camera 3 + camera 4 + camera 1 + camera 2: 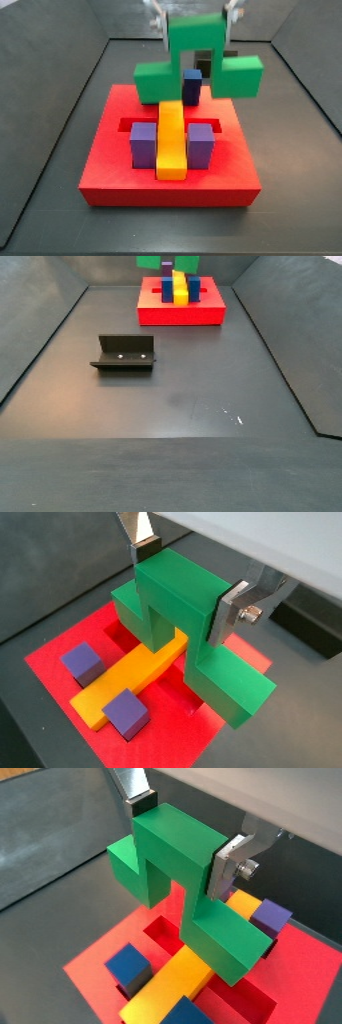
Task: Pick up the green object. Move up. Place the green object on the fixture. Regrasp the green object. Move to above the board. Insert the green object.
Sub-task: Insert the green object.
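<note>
My gripper is shut on the green object, its silver fingers clamping the raised middle, also in a wrist view. The green object hangs above the red board, its arms over the recess and the yellow bar. In a side view the green object is above the board's far end, over the yellow bar, flanked by purple blocks. In a side view the fixture stands empty on the floor, well away from the board.
The dark floor is ringed by grey walls on both sides. Blue blocks and purple blocks sit on the board beside the bar. A small white mark lies on the floor.
</note>
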Robot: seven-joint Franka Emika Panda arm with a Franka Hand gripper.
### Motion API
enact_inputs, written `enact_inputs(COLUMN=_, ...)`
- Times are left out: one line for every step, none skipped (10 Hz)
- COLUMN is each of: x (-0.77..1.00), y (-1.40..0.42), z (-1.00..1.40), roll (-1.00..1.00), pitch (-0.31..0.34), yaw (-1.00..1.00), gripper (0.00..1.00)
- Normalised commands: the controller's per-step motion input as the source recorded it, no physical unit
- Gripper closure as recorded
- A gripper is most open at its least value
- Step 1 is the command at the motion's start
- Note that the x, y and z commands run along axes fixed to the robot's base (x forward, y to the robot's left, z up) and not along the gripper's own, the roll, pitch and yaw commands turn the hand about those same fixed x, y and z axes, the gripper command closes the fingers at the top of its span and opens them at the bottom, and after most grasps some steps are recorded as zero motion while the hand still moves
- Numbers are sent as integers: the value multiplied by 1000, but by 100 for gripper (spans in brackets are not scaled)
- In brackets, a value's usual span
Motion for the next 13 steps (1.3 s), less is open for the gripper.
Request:
enact_inputs(x=0, y=0, z=-420, roll=-44, pitch=-97, yaw=131, gripper=100)
enact_inputs(x=-37, y=0, z=-271, roll=0, pitch=-74, yaw=54, gripper=100)
enact_inputs(x=-169, y=6, z=209, roll=-66, pitch=-86, yaw=166, gripper=100)
enact_inputs(x=-60, y=-9, z=443, roll=9, pitch=-39, yaw=463, gripper=100)
enact_inputs(x=-123, y=-106, z=-46, roll=163, pitch=-117, yaw=514, gripper=100)
enact_inputs(x=-120, y=-69, z=-223, roll=114, pitch=-146, yaw=386, gripper=100)
enact_inputs(x=-83, y=0, z=-254, roll=184, pitch=-113, yaw=186, gripper=100)
enact_inputs(x=0, y=0, z=-186, roll=267, pitch=-7, yaw=0, gripper=100)
enact_inputs(x=-146, y=0, z=-114, roll=304, pitch=0, yaw=-140, gripper=100)
enact_inputs(x=-160, y=0, z=-106, roll=274, pitch=0, yaw=-137, gripper=100)
enact_inputs(x=-189, y=0, z=-60, roll=270, pitch=0, yaw=-120, gripper=100)
enact_inputs(x=-220, y=-34, z=-51, roll=270, pitch=0, yaw=-94, gripper=100)
enact_inputs(x=-211, y=-43, z=-60, roll=259, pitch=0, yaw=-77, gripper=100)
